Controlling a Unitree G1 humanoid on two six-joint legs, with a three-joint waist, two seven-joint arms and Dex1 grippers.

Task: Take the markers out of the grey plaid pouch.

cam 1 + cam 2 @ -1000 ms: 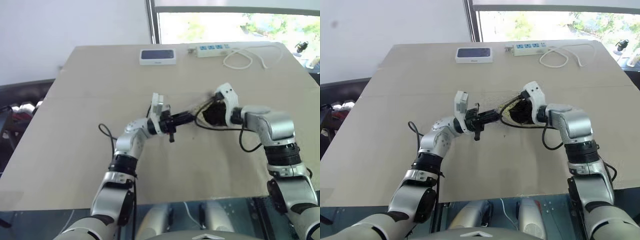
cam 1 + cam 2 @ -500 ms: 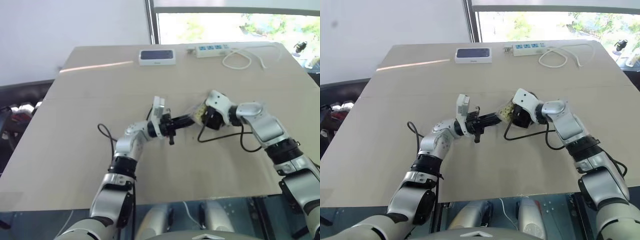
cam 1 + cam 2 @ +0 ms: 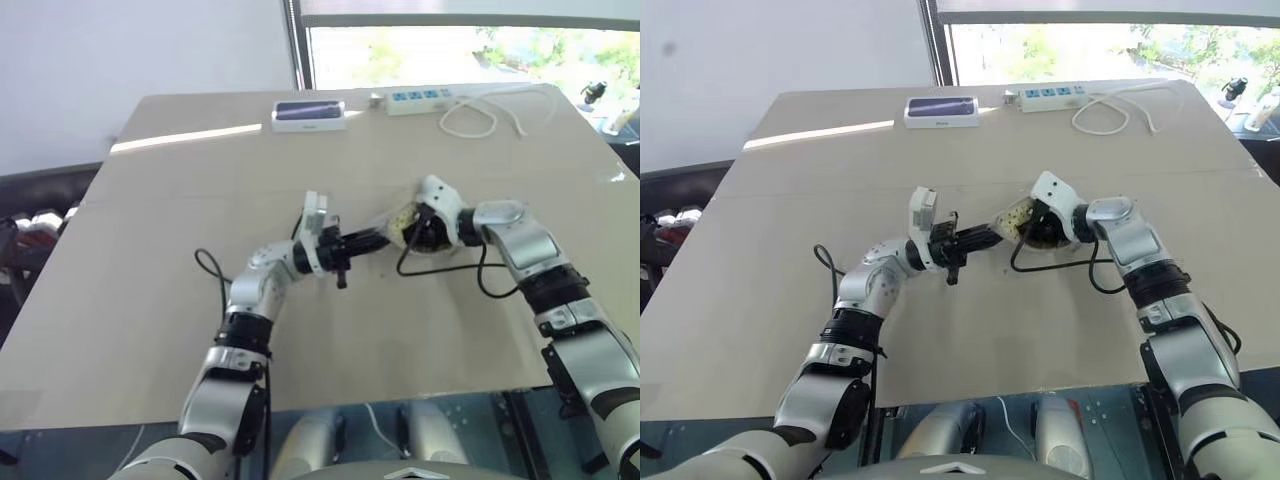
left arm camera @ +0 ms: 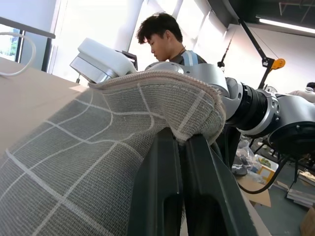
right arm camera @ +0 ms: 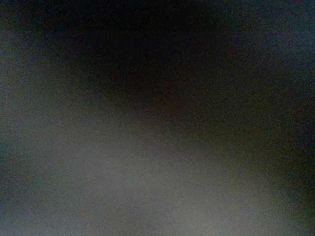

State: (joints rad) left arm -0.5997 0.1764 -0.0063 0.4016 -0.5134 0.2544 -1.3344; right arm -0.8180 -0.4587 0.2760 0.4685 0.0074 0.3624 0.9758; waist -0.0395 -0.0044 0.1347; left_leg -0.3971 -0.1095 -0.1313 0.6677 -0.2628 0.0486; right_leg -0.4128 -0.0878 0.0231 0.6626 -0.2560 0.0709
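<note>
Pouch [image 4: 88, 147], grey plaid, is pinched at its rim between my left gripper's [image 4: 179, 142] two black fingers [image 4: 157, 187]; jaws are clamped flat on the fabric edge. In the left wrist view the grid cloth drapes away from the fingers and folds over their tips. Head view: left gripper [image 3: 985, 237] points toward my right arm, holding the pouch's near end up off the table [image 3: 940, 340].

Right gripper [image 3: 1032, 228] sits just past the left fingertips, nose pushed into the pouch's yellowish-patterned mouth [image 3: 1014, 216]. Can't tell how wide its jaws stand, since they're buried in the fabric and the right wrist view is dark. Markers aren't visible to me.

Black cable [image 3: 1050, 262] loops on the table under the right wrist.

Far beyond both grippers: white-and-dark box [image 3: 942, 110] at the table's far edge, white power strip [image 3: 1045, 95] beside it, with its white cord [image 3: 1120, 108] coiled further right.

Person [image 4: 170, 42] stands behind my right arm in the left wrist view.
</note>
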